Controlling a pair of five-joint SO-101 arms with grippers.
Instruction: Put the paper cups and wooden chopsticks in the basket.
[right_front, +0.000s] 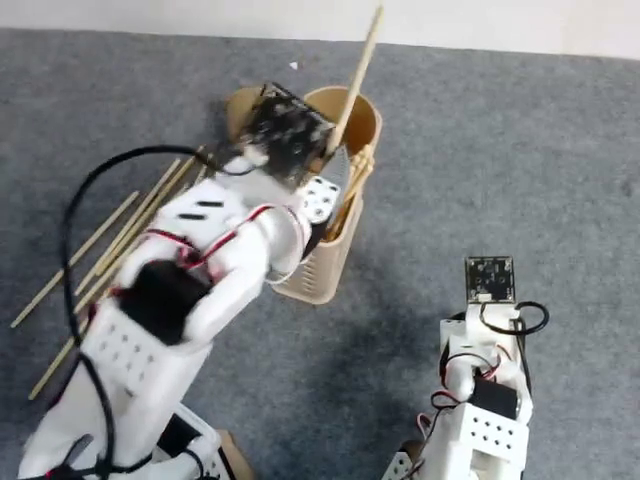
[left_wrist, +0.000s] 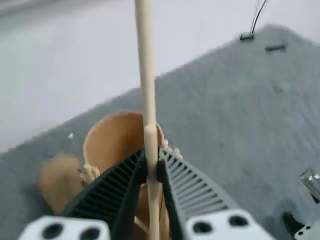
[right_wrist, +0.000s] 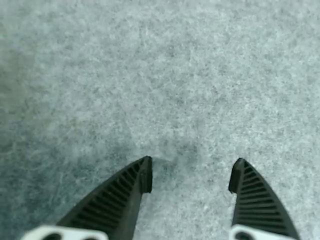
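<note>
Two wooden chopsticks stand tilted above the basket (right_front: 322, 272), pinched in the left hand (left_wrist: 152, 162). A paper cup sits beside the basket. More chopsticks (right_front: 100, 255) lie loose on the grey worktop (right_front: 520, 150) beside it. Right hand (right_wrist: 191, 175) is spread, low over the worktop.

High view: down over bench (right_front: 500, 150), basket (right_front: 325, 272) near centre. Left wrist: close above basket, facing paper cup (left_wrist: 112, 145), shared with high view. Right wrist: low over bench, apart from basket.
</note>
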